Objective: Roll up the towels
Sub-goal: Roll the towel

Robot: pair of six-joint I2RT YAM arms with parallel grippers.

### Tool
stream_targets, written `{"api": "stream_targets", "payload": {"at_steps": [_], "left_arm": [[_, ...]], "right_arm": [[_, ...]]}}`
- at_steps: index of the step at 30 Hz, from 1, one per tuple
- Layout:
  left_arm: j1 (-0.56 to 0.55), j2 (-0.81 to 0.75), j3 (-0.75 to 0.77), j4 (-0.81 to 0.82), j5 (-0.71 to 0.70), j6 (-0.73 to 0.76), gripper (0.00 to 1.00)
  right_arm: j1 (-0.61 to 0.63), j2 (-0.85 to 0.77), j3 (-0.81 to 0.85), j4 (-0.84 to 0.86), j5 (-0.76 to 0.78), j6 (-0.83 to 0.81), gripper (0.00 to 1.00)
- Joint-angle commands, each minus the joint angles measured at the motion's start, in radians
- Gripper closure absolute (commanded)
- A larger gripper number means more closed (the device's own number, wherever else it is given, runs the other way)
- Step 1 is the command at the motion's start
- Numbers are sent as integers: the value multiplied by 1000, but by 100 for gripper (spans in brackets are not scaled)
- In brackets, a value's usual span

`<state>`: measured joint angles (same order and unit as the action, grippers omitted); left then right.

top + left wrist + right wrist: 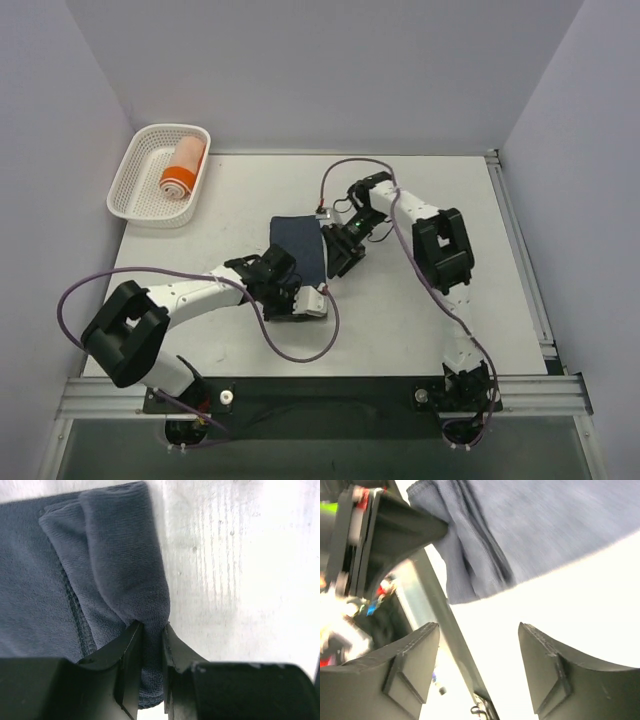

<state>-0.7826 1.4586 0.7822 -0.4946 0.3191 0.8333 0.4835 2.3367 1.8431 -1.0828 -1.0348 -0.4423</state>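
Observation:
The navy-blue towel [298, 243] lies mid-table, mostly flat, with its near edge folded over into a thick roll [125, 565]. My left gripper [152, 627] is shut on the end of that rolled edge, and from above it sits at the towel's near side [292, 285]. My right gripper [479, 627] stands open with only bare table between its fingers, just off the towel's right near corner [336, 262]. In the right wrist view the navy towel [545, 525] lies just ahead of it. The orange towel [183, 165], rolled up with a white band, lies in the basket.
A white lattice basket [135, 150] stands at the table's back left corner. Purple cables loop from both arms over the table, the left one near the front and the right one near the back. Walls enclose the table at the back and sides.

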Motion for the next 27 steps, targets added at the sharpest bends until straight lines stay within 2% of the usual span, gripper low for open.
{"api": "stream_targets", "payload": {"at_steps": [1,5,8,11,15,18,21,22,23,27], "left_arm": [[97,101,67,-289,138,42,82],[196,262,214,-421,279,92,77],[261,388,334,-569,311,137,77],[316,512,428,-659,342,190,76],[365,663,618,-786,367,227,76],[387,769,731,-855,385,234,75],[401,856,802,-900,394,228,72],[401,874,845,-910,394,219,72],[402,905,862,-923,396,213,72],[408,963,937,-947,394,184,69]], "right_arm": [[-92,-204,-65,17,122,17,34],[-144,-397,-134,29,217,20,32],[-152,-508,-175,23,319,27,32],[-143,-647,-232,15,349,-1,33],[-111,-780,-369,17,337,-33,41],[-22,-847,-429,26,346,-55,48],[114,-889,-455,93,432,-24,51],[148,-890,-467,118,503,-15,51],[212,-875,-467,136,531,-12,52],[331,-768,-433,251,676,-6,52]]}}
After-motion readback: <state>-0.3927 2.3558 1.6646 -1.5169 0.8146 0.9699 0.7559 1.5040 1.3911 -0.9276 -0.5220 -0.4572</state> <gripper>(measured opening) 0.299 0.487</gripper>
